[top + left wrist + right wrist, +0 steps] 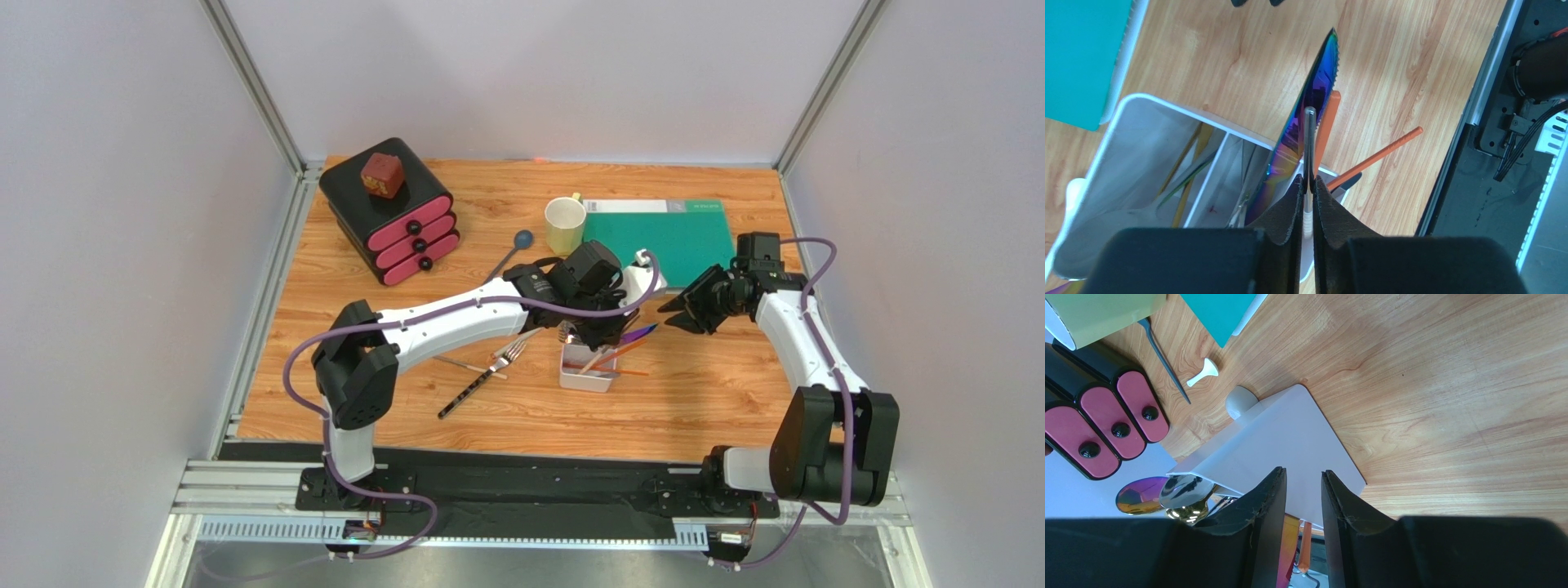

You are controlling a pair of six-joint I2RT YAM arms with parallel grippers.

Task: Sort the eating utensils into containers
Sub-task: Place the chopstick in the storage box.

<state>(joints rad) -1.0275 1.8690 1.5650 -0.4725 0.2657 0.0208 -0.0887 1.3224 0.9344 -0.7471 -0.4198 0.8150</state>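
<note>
Wood tabletop (307,368) | iridescent knife (1315,92) leaning in white tray (1118,171) | left pincer (1308,180) pinches thin, probably silver utensil (1309,141) | right pincer (1303,473) spread

White arm links (448,321); black joints (356,380); purple cables (290,368); matte black fingers (1284,214).

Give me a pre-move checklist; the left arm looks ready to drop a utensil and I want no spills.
1. Left gripper shut on the silver utensil: ok.
2. Compartment of the white tray beneath it: cannot tell.
3. Right gripper open and empty: ok.
4. Tray rim unobstructed: not ok, iridescent knife and orange chopstick stick out over it.
5. All utensils sorted: not ok, a fork lies loose.
</note>
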